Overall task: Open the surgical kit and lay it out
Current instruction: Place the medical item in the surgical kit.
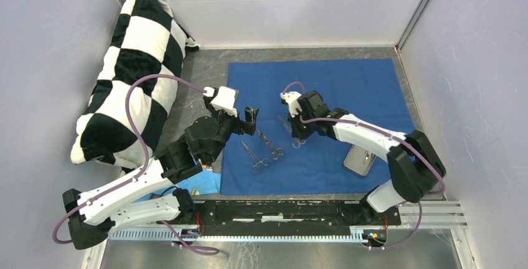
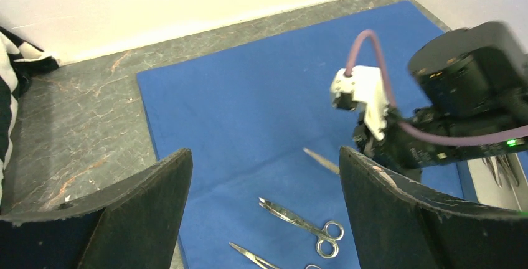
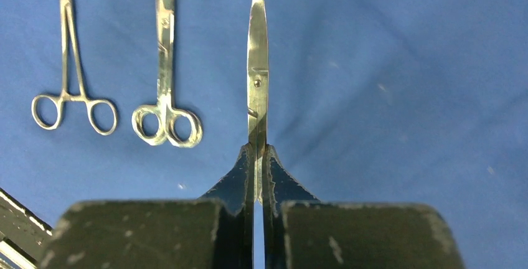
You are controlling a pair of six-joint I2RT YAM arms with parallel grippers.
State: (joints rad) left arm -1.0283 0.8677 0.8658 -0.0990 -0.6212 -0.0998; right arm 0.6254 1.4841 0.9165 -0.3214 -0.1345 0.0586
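Kit partly laid out: cloth (image 1: 348, 88) spread mid-desk, clamp (image 3: 71, 63) and small scissors (image 3: 165, 119) by its near edge, my closed right fingers (image 3: 240, 175) holding long scissors (image 3: 257, 63) beside them, left fingers (image 2: 143, 207) wide, empty; remaining instruments seemingly in tray (image 1: 359, 160), near-right.

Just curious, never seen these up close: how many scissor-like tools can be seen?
3 clearly. The leftmost tool and middle tool lie side by side on the blue cloth; the third tool is gripped in the right pincer. The steel tray may hide more.
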